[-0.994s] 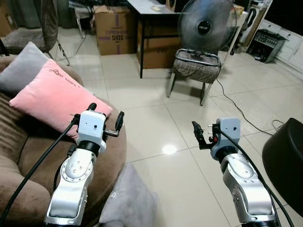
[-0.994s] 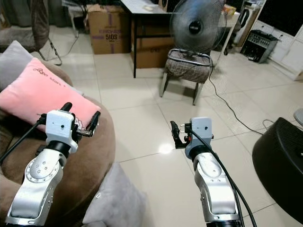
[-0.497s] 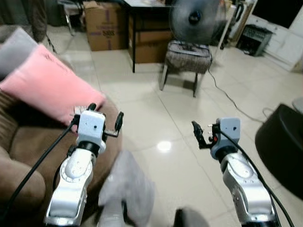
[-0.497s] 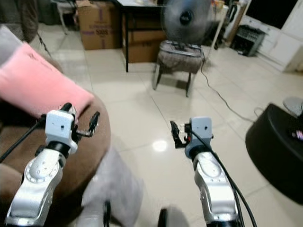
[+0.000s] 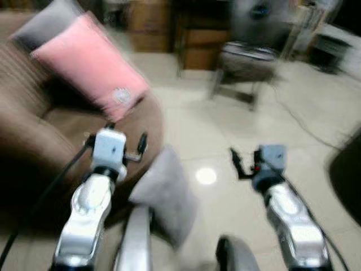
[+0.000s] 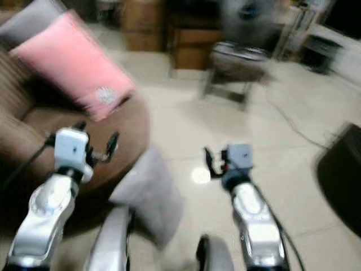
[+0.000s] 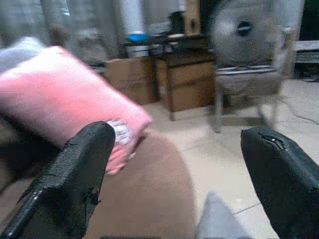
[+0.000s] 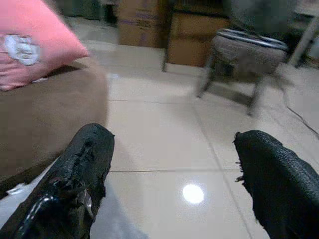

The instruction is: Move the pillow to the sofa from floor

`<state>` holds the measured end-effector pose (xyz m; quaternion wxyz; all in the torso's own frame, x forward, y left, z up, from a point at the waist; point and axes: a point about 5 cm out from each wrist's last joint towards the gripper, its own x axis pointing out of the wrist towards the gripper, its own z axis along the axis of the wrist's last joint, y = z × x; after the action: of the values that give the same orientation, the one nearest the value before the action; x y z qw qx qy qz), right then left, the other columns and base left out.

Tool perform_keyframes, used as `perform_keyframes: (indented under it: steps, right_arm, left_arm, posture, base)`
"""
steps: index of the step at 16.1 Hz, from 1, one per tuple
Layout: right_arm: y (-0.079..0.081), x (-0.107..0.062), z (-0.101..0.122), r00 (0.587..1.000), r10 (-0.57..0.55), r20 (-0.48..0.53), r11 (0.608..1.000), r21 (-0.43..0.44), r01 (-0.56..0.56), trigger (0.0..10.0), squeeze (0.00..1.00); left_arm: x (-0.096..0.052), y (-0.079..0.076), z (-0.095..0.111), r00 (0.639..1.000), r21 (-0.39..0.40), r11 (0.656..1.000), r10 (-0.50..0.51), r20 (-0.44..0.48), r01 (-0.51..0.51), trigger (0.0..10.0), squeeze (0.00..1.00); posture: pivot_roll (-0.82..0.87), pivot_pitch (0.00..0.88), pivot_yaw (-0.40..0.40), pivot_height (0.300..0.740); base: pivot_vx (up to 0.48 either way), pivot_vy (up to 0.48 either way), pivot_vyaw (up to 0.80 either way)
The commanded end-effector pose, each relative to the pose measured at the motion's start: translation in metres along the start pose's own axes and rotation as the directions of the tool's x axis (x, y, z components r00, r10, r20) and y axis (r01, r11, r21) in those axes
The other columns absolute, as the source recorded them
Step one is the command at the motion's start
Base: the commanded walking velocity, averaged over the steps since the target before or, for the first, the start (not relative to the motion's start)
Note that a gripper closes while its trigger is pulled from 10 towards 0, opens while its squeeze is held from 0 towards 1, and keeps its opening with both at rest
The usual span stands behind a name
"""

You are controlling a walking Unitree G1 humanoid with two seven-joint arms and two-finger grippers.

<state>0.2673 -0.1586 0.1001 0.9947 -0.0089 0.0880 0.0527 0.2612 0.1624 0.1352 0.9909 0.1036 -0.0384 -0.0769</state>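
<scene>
Tilted further down and swung toward the sofa since a second ago, the robot's head now brings the grey pillow (image 5: 163, 195) fuller into sight, while both grippers have come down lower; everything is blurred by that motion. Grey pillow: on the tiled floor (image 5: 225, 130), leaning against the rounded front edge of the brown sofa (image 5: 51, 141), low between the two arms and just ahead of the robot's own legs. Left gripper (image 5: 125, 148): raised over the sofa's front edge with fingers spread wide and nothing between them; its wrist camera looks past both fingers (image 7: 75, 174) to a pink pillow (image 5: 90, 62) already lying on the seat, with another grey cushion (image 5: 48, 20) behind it. Right gripper (image 5: 238, 164): held over bare tile, likewise spread and empty. Neither touches the pillow, so the pickup is judged not yet begun, and the arms appear held forward ready to reach down. Room for moving: open tile lies to the right of the pillow; a stool (image 5: 245, 62) with a fan (image 5: 256, 14) on it stands well beyond; a dark round object (image 5: 348, 175) sits at the right edge. Free seat remains in front of the pink pillow.
</scene>
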Motion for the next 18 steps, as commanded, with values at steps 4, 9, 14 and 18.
perform_keyframes:
  steps: [4,9,14,18]
  right_arm:
    - [0.001,-0.002,-0.006,1.0,-0.001,-0.015,1.0,0.003,0.001,10.0,0.0]
    - [-0.017,-0.008,-0.009,0.993,-0.11,0.053,0.994,0.018,0.109,10.0,0.0]
    - [-0.025,-0.019,-0.032,0.996,-0.086,-0.034,0.996,-0.013,0.086,10.0,0.0]
    - [-0.018,-0.016,-0.035,0.998,-0.042,-0.041,0.999,-0.029,0.041,10.0,0.0]
  left_arm:
    - [-0.002,-0.003,-0.006,0.999,0.004,0.999,-0.04,-0.03,0.041,10.0,0.0]
    - [0.0,-0.001,-0.018,0.996,0.026,0.998,-0.049,-0.076,0.051,10.0,0.0]
    - [-0.004,0.002,-0.032,0.992,0.024,0.999,-0.031,-0.119,0.034,10.0,0.0]
    - [-0.012,0.004,-0.037,0.991,0.029,0.999,-0.016,-0.133,0.02,10.0,0.0]
  posture:
    - [0.11,0.0,-0.054,0.59]
    - [0.1,0.0,-0.058,0.59]
    - [0.09,0.0,-0.076,0.59]
    - [0.1,0.0,-0.078,0.59]
  base:
    - [0.0,0.0,0.0]
    - [0.159,0.0,0.0]
    - [0.27,0.0,-0.16]
    - [0.275,0.0,-0.2]
